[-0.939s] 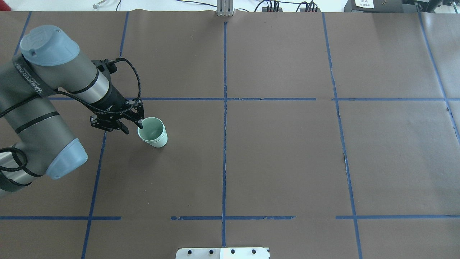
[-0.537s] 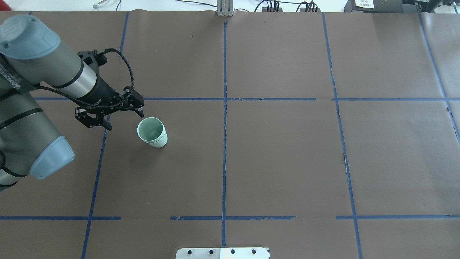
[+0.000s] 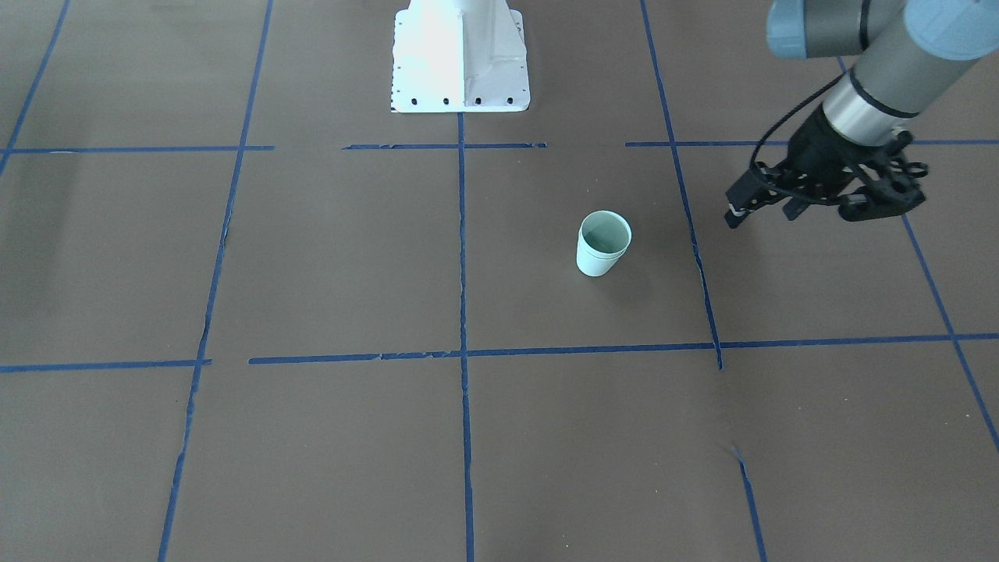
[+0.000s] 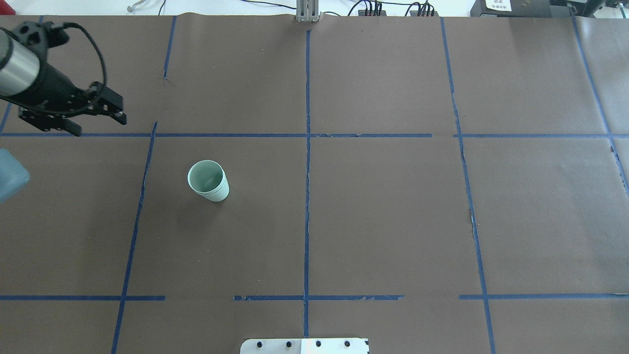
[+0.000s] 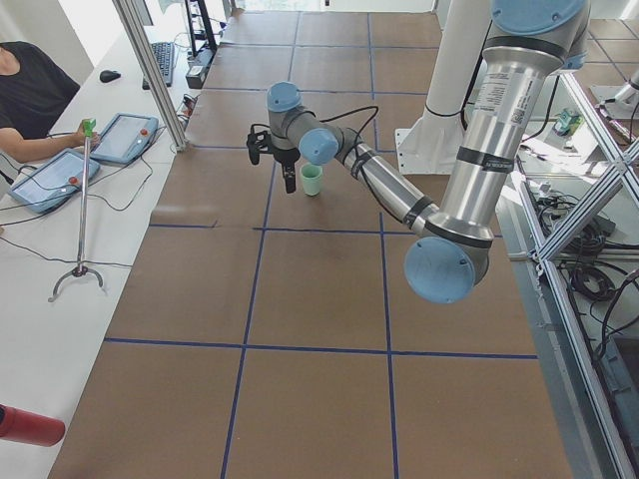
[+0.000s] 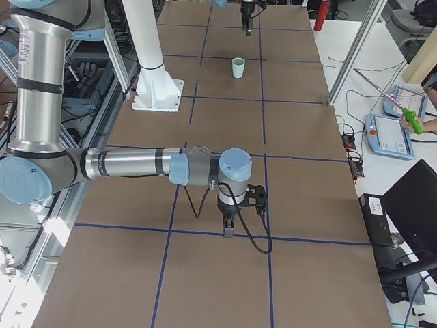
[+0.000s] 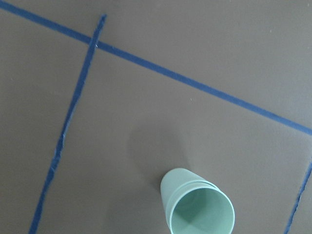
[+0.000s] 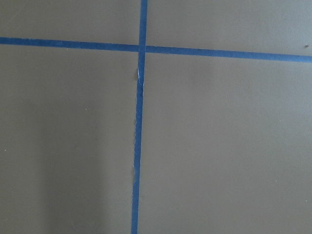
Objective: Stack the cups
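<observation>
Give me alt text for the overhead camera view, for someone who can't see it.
Two pale green cups, nested one inside the other, stand upright on a brown table marked with blue tape lines. The left arm's end effector hangs open at the upper left, well apart from them.

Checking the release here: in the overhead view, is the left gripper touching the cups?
No, the left gripper hangs open, clear of the nested cups, with bare table between them.

Overhead, front views opposed; both share cups.
</observation>
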